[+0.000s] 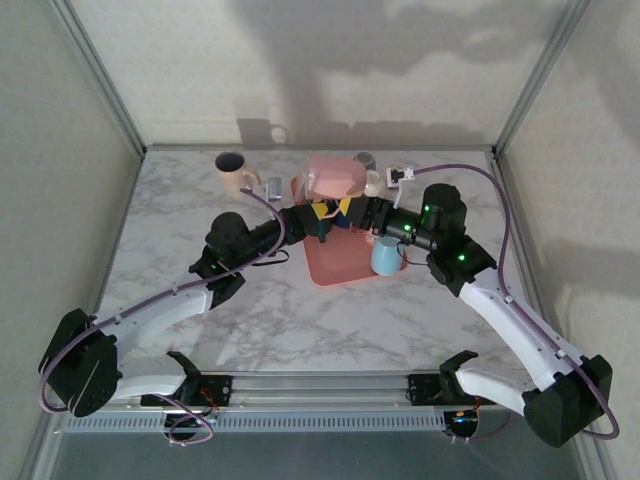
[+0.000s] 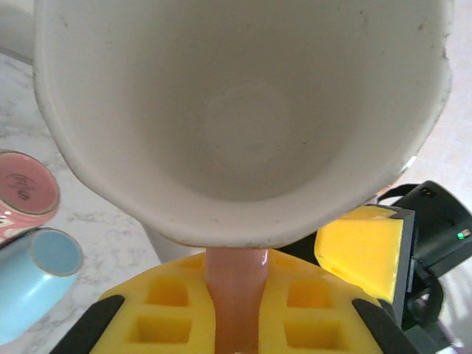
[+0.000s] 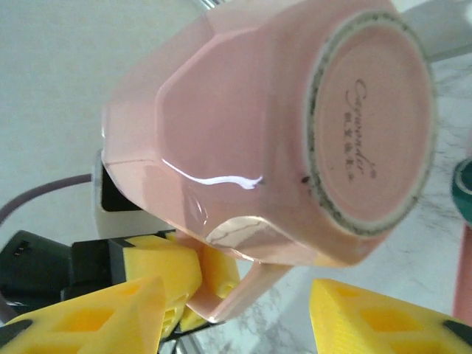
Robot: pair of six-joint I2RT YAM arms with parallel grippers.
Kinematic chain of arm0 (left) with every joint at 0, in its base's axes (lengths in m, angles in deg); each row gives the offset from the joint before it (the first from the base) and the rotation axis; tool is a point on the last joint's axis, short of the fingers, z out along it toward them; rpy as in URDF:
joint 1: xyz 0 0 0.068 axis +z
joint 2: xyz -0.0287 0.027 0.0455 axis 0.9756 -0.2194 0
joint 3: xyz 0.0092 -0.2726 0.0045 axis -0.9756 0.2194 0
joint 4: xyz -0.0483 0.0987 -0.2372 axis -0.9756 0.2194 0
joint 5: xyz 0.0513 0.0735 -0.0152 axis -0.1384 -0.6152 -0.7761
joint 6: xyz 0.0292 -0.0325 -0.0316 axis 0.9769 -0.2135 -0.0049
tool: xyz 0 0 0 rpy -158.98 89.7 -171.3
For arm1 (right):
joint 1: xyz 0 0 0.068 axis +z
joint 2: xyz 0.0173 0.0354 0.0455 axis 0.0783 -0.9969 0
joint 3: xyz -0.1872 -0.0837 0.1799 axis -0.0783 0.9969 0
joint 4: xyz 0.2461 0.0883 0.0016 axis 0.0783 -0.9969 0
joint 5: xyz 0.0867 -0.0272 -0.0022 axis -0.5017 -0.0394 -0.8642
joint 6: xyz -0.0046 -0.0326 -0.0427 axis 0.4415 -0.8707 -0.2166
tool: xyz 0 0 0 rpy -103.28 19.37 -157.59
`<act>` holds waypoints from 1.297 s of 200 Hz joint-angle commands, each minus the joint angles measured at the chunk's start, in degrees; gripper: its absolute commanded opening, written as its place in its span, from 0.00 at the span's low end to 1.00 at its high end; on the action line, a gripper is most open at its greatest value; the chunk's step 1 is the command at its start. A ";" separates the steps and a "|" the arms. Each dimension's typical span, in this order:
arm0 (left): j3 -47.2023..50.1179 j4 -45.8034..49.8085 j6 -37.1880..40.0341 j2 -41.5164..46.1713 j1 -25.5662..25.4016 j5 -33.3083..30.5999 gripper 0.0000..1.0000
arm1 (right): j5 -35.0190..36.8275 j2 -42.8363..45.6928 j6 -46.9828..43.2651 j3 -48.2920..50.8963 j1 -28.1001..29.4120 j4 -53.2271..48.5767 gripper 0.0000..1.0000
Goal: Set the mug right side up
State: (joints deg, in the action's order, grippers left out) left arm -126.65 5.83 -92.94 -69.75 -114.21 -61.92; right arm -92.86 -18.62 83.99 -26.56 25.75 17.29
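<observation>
Left pincer (image 2: pixel 237 295) clenches the handle of the pink faceted ceramic mug (image 1: pixel 335 178), held tilted in the air over the pink tray (image 1: pixel 340 265); right pincer (image 3: pixel 240 313) stands released beside it. Pivoting on so narrow a grip, the mug could slip and drop.

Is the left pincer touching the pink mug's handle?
Touching. Left wrist view: the pink mug's handle sits clamped between the left pincer's yellow fingers, no gap either side.
</observation>
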 commanded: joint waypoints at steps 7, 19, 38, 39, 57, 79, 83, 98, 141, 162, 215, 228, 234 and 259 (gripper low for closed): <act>-4.97 3.69 8.45 3.98 0.81 -2.57 0.00 | 4.22 1.33 -5.92 -2.66 -0.78 -9.56 0.56; -5.93 7.58 11.00 4.72 0.93 -3.63 0.00 | 6.12 1.39 -7.96 -3.56 -0.80 -13.36 0.57; -7.87 15.99 15.26 5.92 1.10 -7.99 0.00 | 10.26 1.16 -11.21 -5.14 -0.87 -19.64 0.58; -7.96 16.41 15.58 6.02 1.06 -8.28 0.00 | 10.76 1.12 -11.45 -5.32 -0.81 -20.36 0.57; -10.50 26.82 19.41 6.62 1.12 -14.97 0.00 | 14.25 0.31 -13.94 -6.90 -0.84 -25.71 0.58; -13.76 38.46 22.95 6.51 1.20 -25.25 0.00 | 16.58 -0.91 -16.88 -8.58 -0.88 -30.56 0.58; -14.22 40.11 23.36 6.47 1.21 -26.81 0.00 | 16.84 -1.07 -17.24 -8.77 -0.83 -31.17 0.58; -15.74 45.54 24.59 6.16 1.29 -32.40 0.00 | 17.55 -1.43 -18.15 -9.01 -0.82 -32.14 0.58; -17.66 55.41 25.91 4.77 2.89 -45.32 0.00 | 18.74 -3.31 -18.87 -10.00 -0.81 -33.26 0.58; -18.41 59.17 25.64 2.88 7.30 -46.17 0.00 | 18.70 -5.32 -19.38 -11.39 -0.83 -35.14 0.58; -18.25 60.36 27.58 -2.69 20.29 -42.06 0.00 | 18.23 -8.10 -21.30 -12.20 -0.74 -35.03 0.56; -19.12 61.07 28.78 -5.20 22.67 -40.78 0.00 | 18.29 -8.90 -21.72 -12.53 -0.76 -35.05 0.57; -19.63 61.43 29.46 -6.52 23.52 -40.61 0.00 | 18.31 -9.19 -21.88 -12.77 -0.73 -35.12 0.57; -23.00 64.44 32.30 -12.53 25.77 -43.96 0.00 | 17.95 -10.65 -22.10 -13.79 -0.76 -35.55 0.57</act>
State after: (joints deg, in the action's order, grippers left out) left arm -144.42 70.28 -64.89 -78.58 -90.12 -102.61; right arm -74.98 -28.09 63.32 -37.57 25.11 -17.40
